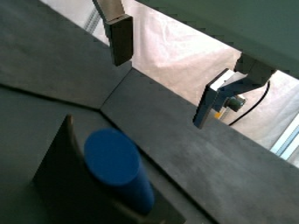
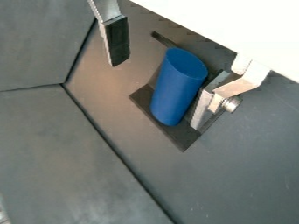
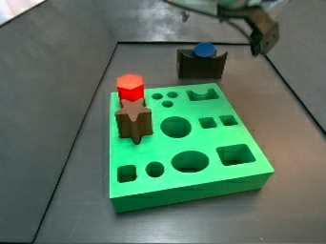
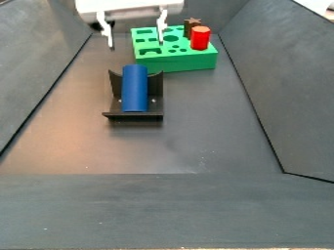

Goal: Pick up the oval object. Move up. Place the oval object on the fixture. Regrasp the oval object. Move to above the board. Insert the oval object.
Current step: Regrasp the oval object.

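The oval object [image 4: 136,86] is a dark-blue smooth peg lying along the notch of the fixture [image 4: 132,115]. It shows in both side views and both wrist views: oval object [image 3: 204,50], oval object [image 2: 177,86], oval object [image 1: 117,164]. My gripper [image 4: 133,31] hangs open above it, apart from it, with nothing between the fingers [image 2: 117,42]. The gripper [image 2: 163,77] straddles the peg from above in a wrist view. The green board [image 3: 192,138] lies beyond the fixture [image 3: 200,67].
A red hexagonal peg [image 3: 130,88] and a brown star-shaped peg [image 3: 132,124] stand in the board's left side. Several other cut-outs in the board are open. Sloped dark walls [image 4: 53,88] enclose the floor on both sides.
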You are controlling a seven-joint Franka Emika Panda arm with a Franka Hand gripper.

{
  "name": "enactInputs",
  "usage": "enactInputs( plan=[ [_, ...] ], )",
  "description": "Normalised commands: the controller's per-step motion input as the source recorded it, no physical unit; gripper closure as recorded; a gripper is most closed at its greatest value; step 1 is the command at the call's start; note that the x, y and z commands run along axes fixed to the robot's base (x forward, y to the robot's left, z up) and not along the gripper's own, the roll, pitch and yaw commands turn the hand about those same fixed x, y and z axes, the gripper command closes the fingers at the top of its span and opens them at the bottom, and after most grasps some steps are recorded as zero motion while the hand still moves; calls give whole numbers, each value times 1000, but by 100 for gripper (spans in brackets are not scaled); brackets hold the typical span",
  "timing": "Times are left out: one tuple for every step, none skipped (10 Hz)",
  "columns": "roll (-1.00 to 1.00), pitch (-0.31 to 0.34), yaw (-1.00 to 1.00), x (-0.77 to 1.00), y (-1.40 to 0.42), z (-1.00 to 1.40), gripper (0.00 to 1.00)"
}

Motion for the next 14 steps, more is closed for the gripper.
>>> enactInputs(
  plan=[
    [74, -144, 31, 90, 42, -1000, 0],
    [75, -117, -24, 101, 35, -1000, 0],
    [72, -95, -45, 109, 29, -1000, 0],
    [69, -68, -58, 111, 23, -939, 0],
    [68, -34, -61, 98, 16, -785, 0],
    [68, -11, -56, 92, 7, -638, 0],
    [70, 14, -42, 81, 4, -448, 0],
    [62, 28, -26, 81, 0, -312, 0],
    [53, 50, -10, 32, -9, -194, 0],
    [55, 45, -4, 13, -15, -175, 0],
    [54, 43, 12, 13, -14, -172, 0],
    [54, 43, 18, 13, -13, -171, 0],
    [54, 43, 23, 13, -13, -170, 0],
    [0, 0, 0, 0, 0, 0, 100]
  ],
)
